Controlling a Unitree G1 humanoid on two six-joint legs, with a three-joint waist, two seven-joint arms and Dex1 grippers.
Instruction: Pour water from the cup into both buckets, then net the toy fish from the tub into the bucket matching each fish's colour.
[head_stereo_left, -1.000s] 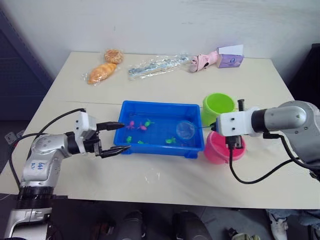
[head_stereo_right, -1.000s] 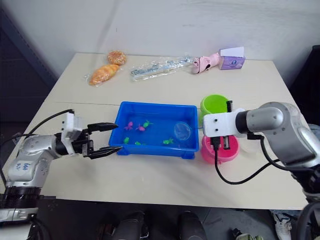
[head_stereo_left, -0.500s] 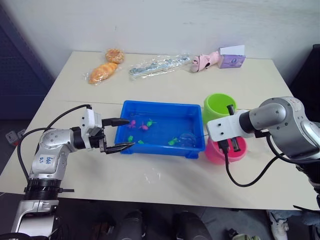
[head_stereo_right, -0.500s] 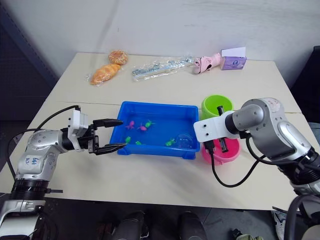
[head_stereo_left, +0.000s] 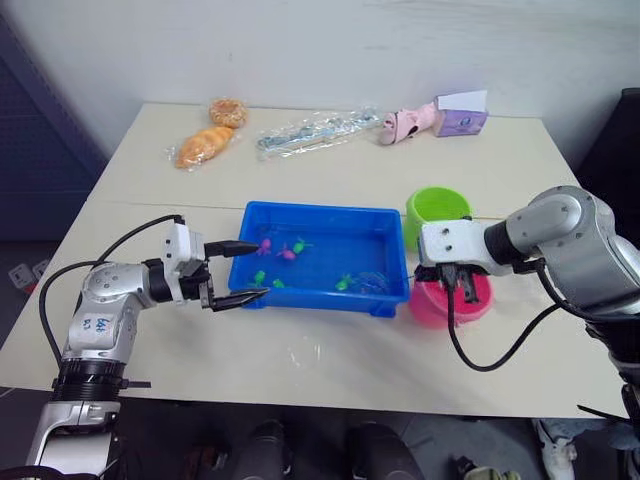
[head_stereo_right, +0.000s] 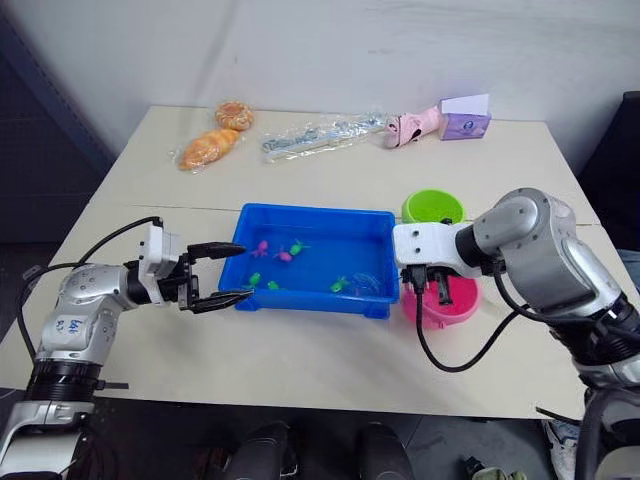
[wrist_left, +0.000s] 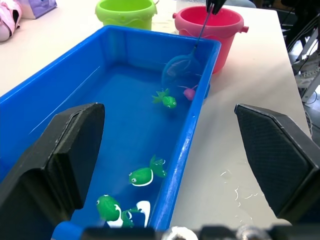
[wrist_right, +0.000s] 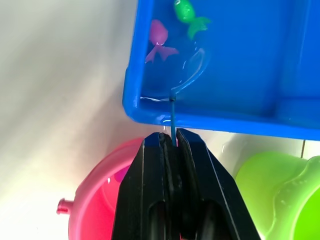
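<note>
Right claw (wrist_right: 172, 142) pinches net (wrist_left: 181, 70) dipped in blue tub (head_stereo_left: 325, 216); left claw (head_stereo_left: 238, 272) gapes.

A pale table (head_stereo_left: 330, 345) carries the tub (head_stereo_left: 322, 222), two buckets (head_stereo_left: 437, 208), pastries (head_stereo_left: 204, 144) and packets (head_stereo_left: 312, 131)

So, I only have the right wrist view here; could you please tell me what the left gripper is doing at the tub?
Observer: The left gripper is open at the left end of the shallow bright blue plastic tub, not clamped on it.
Operator: Thank you. Are there fish beyond the two beside the small blue hand net?
Observer: Yes, more tiny plastic fish sit towards the tub's left end, both green ones and pink ones.
</note>
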